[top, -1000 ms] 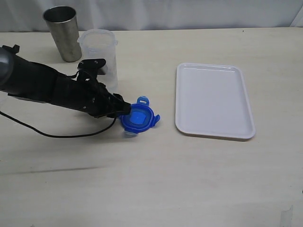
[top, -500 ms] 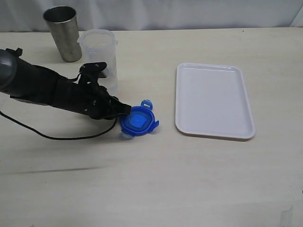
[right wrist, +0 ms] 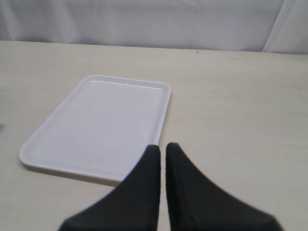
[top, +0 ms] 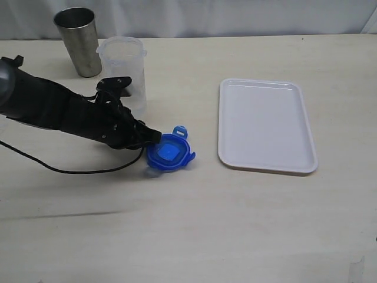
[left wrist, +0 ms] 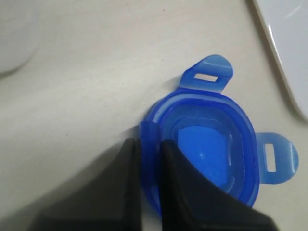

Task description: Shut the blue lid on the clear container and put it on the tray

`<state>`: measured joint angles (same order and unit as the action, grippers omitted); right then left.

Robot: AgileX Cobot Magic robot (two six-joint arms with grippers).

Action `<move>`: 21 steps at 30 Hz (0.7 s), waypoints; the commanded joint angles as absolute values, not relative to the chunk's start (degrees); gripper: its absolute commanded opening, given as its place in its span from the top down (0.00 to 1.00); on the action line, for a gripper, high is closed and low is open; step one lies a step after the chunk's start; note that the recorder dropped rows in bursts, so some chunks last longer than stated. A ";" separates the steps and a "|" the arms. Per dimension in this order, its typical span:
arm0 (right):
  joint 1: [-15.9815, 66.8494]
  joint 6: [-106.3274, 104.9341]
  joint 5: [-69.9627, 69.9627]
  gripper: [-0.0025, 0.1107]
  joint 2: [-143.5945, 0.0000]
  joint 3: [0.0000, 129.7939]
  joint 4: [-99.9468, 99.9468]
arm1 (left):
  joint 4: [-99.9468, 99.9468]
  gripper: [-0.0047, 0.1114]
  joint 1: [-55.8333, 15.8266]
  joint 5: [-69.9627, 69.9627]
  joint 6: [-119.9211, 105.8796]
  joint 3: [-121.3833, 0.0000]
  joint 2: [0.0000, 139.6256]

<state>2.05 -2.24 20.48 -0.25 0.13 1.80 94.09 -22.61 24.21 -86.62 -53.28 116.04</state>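
Note:
The blue lid lies tilted low over the table, between the clear container and the tray. My left gripper is shut on the lid's rim; in the left wrist view its fingers pinch the rim of the blue lid between them, and two snap flaps stick out. The clear container stands upright and open behind the left arm. My right gripper is shut with nothing in it, above the table near the tray; it does not show in the exterior view.
A grey metal cup stands upright at the back left, next to the clear container. A black cable trails across the table below the left arm. A tray corner shows in the left wrist view.
The left gripper has drawn the lid slightly to the left and lower, and the lid has tipped a little flatter. The container, cup and tray have not moved.

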 commanded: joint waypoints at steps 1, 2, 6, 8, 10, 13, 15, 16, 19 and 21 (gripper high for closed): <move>2.15 -2.14 19.86 0.94 0.00 0.00 1.70 | 89.97 0.93 -22.64 21.03 -82.73 -51.60 112.37; 2.15 -2.14 19.86 0.94 0.00 0.00 1.70 | 89.60 0.93 -22.64 20.29 -81.93 -51.06 111.57; 2.15 -2.14 19.86 0.94 0.00 0.00 1.70 | 89.66 0.93 -22.64 15.82 -80.08 -47.78 108.50; 2.15 -2.14 19.86 0.94 0.00 0.00 1.70 | 89.66 0.93 -22.64 13.07 -79.33 -45.55 106.79; 2.15 -2.14 19.86 0.94 0.00 0.00 1.70 | 90.24 0.93 -22.64 9.83 -79.16 -43.34 105.28; 2.15 -2.14 19.86 0.94 0.00 0.00 1.70 | 91.03 0.93 -22.64 3.98 -78.16 -39.79 103.23; 2.15 -2.14 19.86 0.94 0.00 0.00 1.70 | 91.03 0.93 -22.64 1.18 -77.55 -37.52 102.21; 2.15 -2.14 19.86 0.94 0.00 0.00 1.70 | 91.03 0.93 -22.64 0.55 -77.55 -36.68 101.95; 2.15 -2.14 19.86 0.94 0.00 0.00 1.70 | 91.03 0.92 -22.64 1.60 -77.43 -35.32 101.68; 2.15 -2.14 19.86 0.94 0.00 0.00 1.70 | 91.03 0.91 -22.64 3.95 -77.43 -35.19 101.68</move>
